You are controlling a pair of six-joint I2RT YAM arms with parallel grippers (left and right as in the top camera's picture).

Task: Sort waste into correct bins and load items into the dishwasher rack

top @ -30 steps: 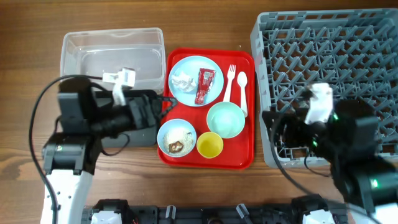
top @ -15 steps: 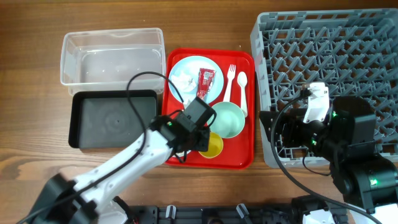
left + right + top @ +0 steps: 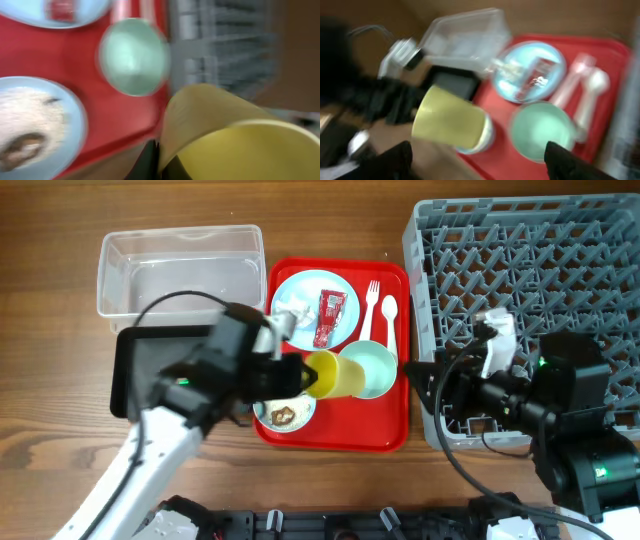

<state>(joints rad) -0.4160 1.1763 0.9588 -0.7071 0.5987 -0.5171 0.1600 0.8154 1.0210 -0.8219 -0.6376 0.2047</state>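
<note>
**Yellow cup held on its side above the red tray**

The left gripper (image 3: 303, 376) is closed on the small yellow cup (image 3: 332, 374). The cup is tilted on its side above the red tray (image 3: 390, 430), at 9 o'clock of the mint green bowl (image 3: 370, 370). The right gripper (image 3: 430, 385), at 3 o'clock of this bowl, has its fingers spread and holds nothing.

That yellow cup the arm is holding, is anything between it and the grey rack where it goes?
The left gripper holds the yellow cup tipped above the red tray. Toward the dishwasher rack, the mint green bowl sits low on the tray, and the open right gripper hangs by the rack's tray-side edge, possibly in the way.
</note>
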